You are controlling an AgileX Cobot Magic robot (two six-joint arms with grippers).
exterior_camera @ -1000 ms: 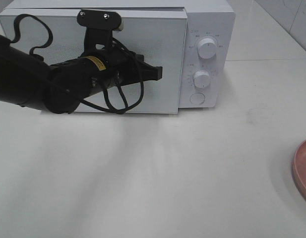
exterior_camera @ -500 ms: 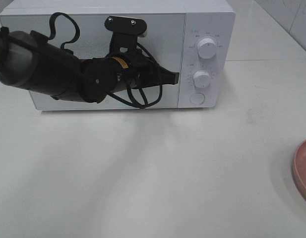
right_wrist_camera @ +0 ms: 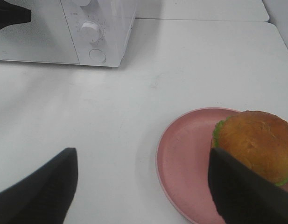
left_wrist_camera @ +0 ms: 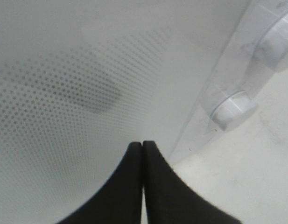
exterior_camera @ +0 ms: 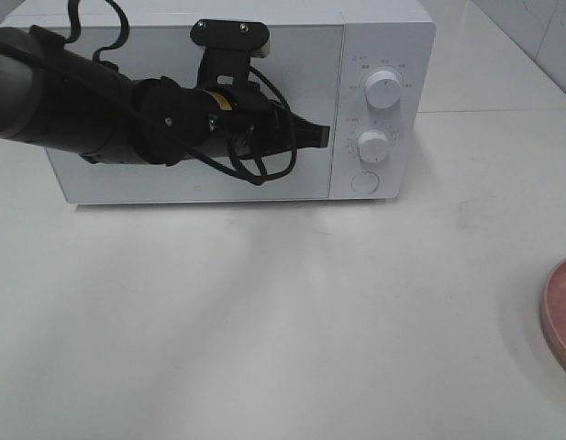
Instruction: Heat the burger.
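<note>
Left jaws (exterior_camera: 321, 137) pressed together against microwave (exterior_camera: 383, 37) door; right jaws (right_wrist_camera: 139, 182) spread near burger (right_wrist_camera: 254, 142).

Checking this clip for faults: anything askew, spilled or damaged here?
Nothing stands out. The microwave sits square with its door shut, and the burger rests intact on the pink plate, with no spills on the table.

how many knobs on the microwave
2. Upper knob and lower knob sit one above the other on the right control panel, with a round button beneath them. No others show.
</note>
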